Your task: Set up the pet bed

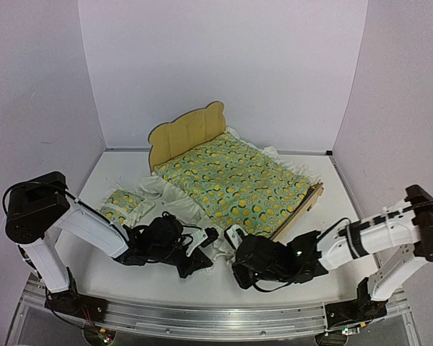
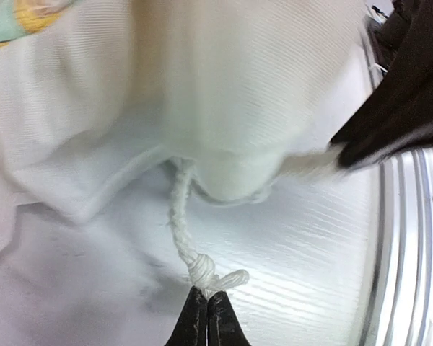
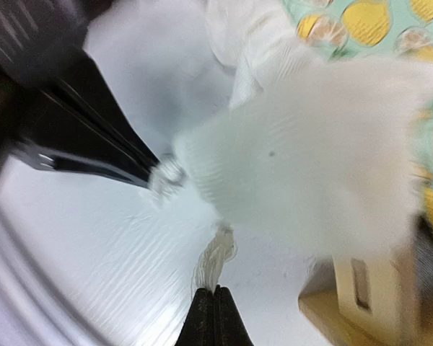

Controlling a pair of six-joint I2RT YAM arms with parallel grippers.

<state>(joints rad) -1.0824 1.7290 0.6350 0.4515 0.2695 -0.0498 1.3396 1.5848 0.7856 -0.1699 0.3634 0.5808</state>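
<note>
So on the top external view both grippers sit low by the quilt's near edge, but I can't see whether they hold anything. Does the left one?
Observer: Yes. The left wrist view shows the left gripper shut on the knotted end of a white cord that runs up to the white ruffle.
Operator: And the right one?
Observer: The right wrist view shows the right gripper shut on a second white cord from that ruffle.
Operator: Is the bed frame near it?
Observer: A wooden corner of the pet bed shows to the right of that gripper, apart from it.
</note>
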